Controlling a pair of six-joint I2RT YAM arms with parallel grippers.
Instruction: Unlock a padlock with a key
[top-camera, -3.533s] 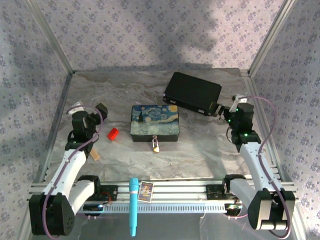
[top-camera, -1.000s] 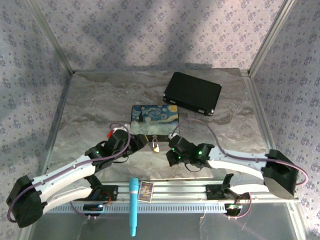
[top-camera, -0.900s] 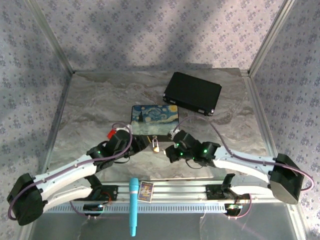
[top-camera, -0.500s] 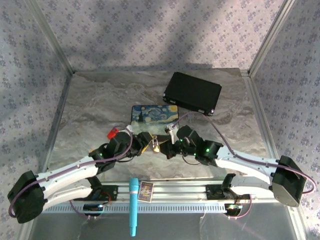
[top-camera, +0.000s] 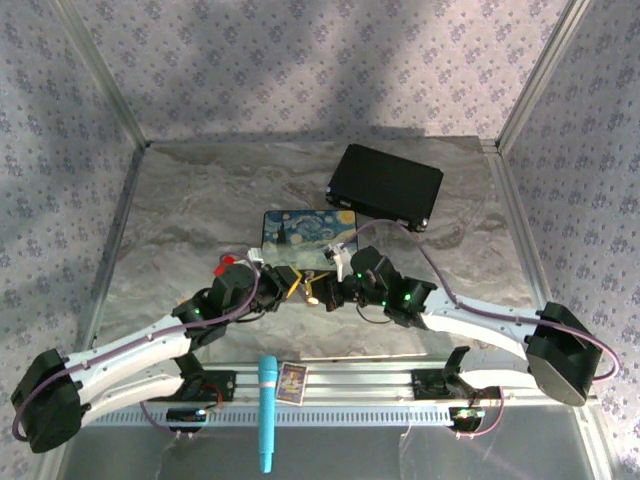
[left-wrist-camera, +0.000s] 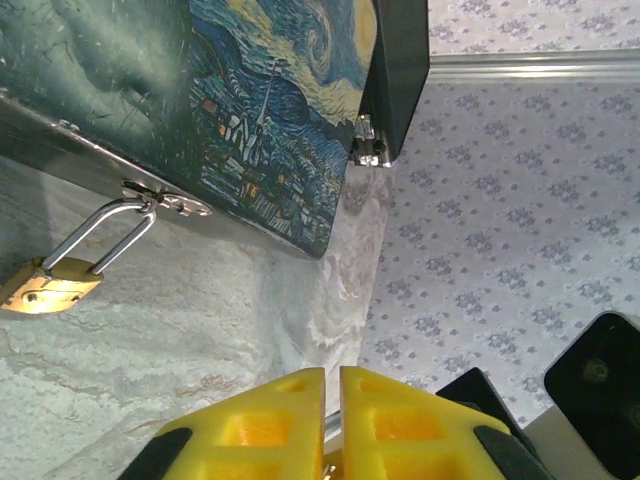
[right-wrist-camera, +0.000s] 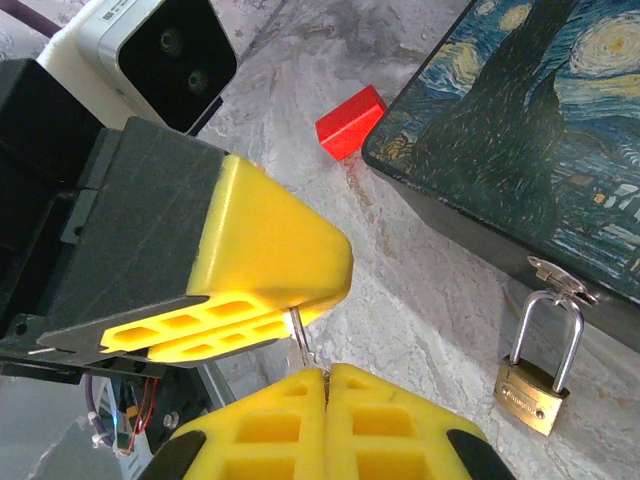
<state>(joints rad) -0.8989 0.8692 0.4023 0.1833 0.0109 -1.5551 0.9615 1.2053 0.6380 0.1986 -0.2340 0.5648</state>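
Brass-gold and small, the padlock with a silver metal shackle (right-wrist-camera: 527, 397) we list first. Its shackle passes through the silver hasp (right-wrist-camera: 558, 274) on the near side of the flat rectangular box painted with a starry night (right-wrist-camera: 560, 130). Both shackle legs run into the body, which lies on the grey marbled worktop (top-camera: 200, 200), about midway across and toward the near edge. Next we enter a thin silver key (right-wrist-camera: 299, 345), held between the two grippers, near the padlock and apart from it. The left gripper (right-wrist-camera: 290, 308), black with yellow fingers, is closed on one end of the key. The right gripper (right-wrist-camera: 327, 385) has its yellow fingers pressed together on the other end, so we count both claws as gripping the key. A small red block (right-wrist-camera: 350, 121) rests on the worktop just off the box's near left corner, not touching it. A flat black rectangular case (top-camera: 385, 187) lies toward the far right corner, close behind the box; we cannot tell whether they touch. On the metal rail along the near edge we note a light-blue marker pen (top-camera: 267, 410) and, beside it, a small picture card (top-camera: 292, 381).
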